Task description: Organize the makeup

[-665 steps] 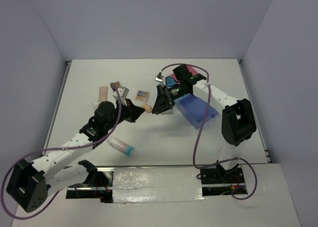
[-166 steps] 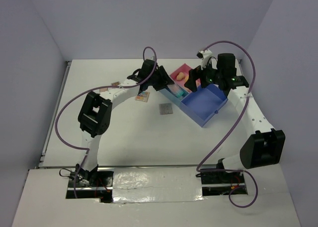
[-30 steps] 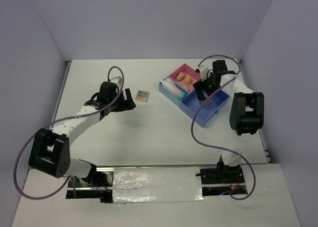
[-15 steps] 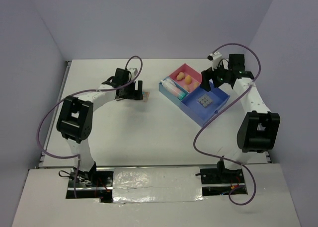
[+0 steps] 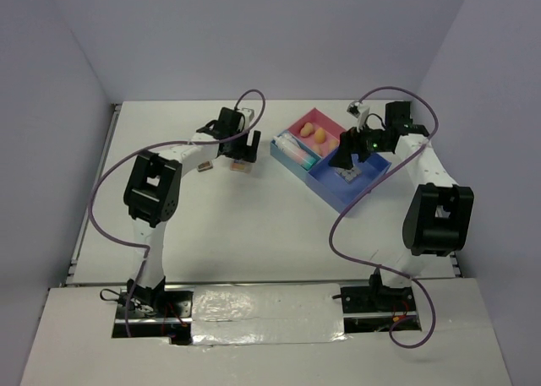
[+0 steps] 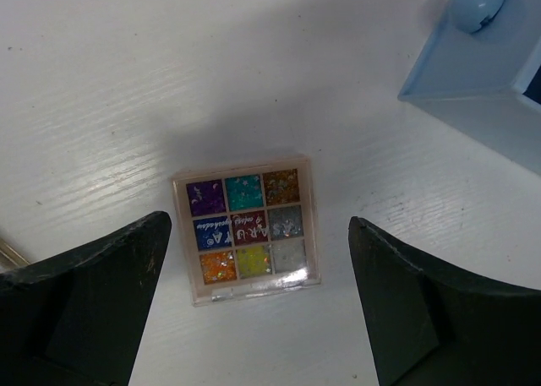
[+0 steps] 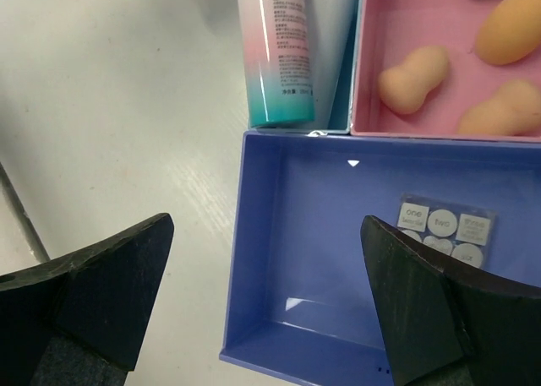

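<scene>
A multicoloured palette (image 6: 246,227) lies flat on the white table, between the fingers of my open left gripper (image 6: 258,234), which hovers above it without touching. From above, that left gripper (image 5: 240,152) stands just behind the palette (image 5: 242,168). My right gripper (image 7: 266,225) is open and empty over the tray's blue compartment (image 7: 313,259), where a grey palette (image 7: 444,228) lies. The teal-capped tube (image 7: 280,48) rests in the light-blue compartment. Four tan and orange sponges (image 7: 413,78) sit in the pink compartment (image 7: 439,14).
A small brown palette (image 5: 204,166) lies on the table left of the multicoloured one. The tray (image 5: 336,202) stands at the back right, its light-blue corner (image 6: 473,73) close to the left gripper. Grey walls enclose the table.
My left arm has swung right and now hovers over the multicoloured palette. The right gripper drew back from the blue compartment and has returned above it; the grey palette stays inside.
</scene>
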Tool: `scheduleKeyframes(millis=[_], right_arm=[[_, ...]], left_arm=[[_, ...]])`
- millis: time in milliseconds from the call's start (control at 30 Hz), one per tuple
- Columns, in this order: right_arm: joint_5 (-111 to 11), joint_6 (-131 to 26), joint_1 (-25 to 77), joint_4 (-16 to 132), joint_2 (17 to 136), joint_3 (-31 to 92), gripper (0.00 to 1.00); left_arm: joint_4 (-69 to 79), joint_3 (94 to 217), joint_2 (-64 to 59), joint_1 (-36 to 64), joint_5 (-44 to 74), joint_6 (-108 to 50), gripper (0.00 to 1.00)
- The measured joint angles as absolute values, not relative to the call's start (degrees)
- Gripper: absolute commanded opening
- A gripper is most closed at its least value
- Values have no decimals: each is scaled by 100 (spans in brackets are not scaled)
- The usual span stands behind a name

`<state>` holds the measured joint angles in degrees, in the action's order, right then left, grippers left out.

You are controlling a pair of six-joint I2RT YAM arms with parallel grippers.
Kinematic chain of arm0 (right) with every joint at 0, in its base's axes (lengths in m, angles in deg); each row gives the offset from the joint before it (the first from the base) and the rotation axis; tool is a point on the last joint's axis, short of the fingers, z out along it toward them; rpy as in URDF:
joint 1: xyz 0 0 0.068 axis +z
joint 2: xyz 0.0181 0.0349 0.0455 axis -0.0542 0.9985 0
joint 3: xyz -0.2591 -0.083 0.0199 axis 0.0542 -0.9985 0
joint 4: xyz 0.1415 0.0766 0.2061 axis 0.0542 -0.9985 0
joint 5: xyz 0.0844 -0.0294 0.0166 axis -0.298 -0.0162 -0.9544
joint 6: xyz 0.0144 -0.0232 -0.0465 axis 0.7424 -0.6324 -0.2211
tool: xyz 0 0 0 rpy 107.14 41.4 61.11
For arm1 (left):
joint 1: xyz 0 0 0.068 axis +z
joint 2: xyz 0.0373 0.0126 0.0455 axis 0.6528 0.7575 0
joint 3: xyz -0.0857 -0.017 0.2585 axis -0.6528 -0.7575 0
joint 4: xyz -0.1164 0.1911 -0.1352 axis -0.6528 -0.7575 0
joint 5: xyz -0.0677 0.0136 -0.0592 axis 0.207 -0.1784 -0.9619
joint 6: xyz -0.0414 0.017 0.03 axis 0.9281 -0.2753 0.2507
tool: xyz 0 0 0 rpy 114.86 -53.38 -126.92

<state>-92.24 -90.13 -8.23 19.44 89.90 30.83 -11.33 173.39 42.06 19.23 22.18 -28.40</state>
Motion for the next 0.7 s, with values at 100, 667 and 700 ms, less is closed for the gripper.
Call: scheduleKeyframes(millis=[100,667,700], right_arm=[[-9257,-8987,-823,1944,8977,2959,100],[-9266,-8836,-823,1957,8966,2919,100],[-9266,-8834,-823,1960,8966,2919,99]], left_arm=[[-1266,17479,4378,1825,2412,-2849,99],[-1559,17593,4544,1692,3501,-2711,98],[-1575,17593,4544,1692,3511,-2689,98]])
